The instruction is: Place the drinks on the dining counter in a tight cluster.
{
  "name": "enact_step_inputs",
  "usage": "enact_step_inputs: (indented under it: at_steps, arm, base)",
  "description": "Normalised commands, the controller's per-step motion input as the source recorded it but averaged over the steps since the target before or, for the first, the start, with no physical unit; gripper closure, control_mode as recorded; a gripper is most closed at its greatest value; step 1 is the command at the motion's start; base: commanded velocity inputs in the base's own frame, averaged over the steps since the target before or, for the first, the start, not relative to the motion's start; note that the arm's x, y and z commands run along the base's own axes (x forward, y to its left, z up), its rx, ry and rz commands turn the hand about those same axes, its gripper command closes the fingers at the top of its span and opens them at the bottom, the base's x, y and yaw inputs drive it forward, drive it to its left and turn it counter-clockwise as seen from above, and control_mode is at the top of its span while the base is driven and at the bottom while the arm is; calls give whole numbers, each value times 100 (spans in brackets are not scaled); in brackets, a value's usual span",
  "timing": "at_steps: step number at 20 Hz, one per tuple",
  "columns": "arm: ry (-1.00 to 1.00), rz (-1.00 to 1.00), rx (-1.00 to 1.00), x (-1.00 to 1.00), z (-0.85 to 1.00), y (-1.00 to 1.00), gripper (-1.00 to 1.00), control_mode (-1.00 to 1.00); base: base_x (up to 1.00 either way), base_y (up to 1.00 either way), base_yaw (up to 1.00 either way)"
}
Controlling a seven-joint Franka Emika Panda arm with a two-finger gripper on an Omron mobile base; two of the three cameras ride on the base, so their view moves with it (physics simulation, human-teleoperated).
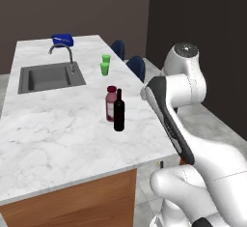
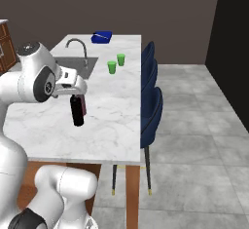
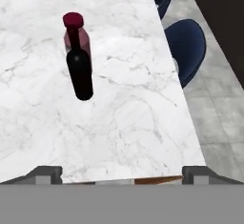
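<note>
While the hand [image 3: 122, 173] hangs above the near end of the marble bench [image 1: 53, 139] with its fingers spread wide and nothing between them, the black wine bottle [image 1: 119, 112] stands upright just beside the dark-red juice bottle [image 1: 111, 103]. Two green cups [image 1: 105, 64] sit farther along, near the sink [image 1: 48, 76].

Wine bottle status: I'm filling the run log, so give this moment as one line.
wine bottle: upright on dining counter | beside juice bottle | gripper: open, empty, clear of bottles

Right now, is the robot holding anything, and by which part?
Nothing. The gripper is open, above the counter, apart from the wine bottle.
</note>
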Motion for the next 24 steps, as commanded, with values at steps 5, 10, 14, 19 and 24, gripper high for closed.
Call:
enact_step_inputs:
  at_steps: [5, 10, 14, 19, 24]
  arm:
    - [-12, -17, 2, -42, 14, 28, -100, -100]
    - [-9, -9, 6, -26, 6, 15, -100, -100]
    - [0, 0, 9, 1, 5, -18, -100, -100]
    - [0, 1, 13, 7, 7, -53, -100, -100]
    - [-1, 0, 7, -2, 0, -11, -100, -100]
  base:
    - [0, 0, 0]
    - [0, 0, 0]
    - [0, 0, 0]
    - [0, 0, 0]
    - [0, 0, 0]
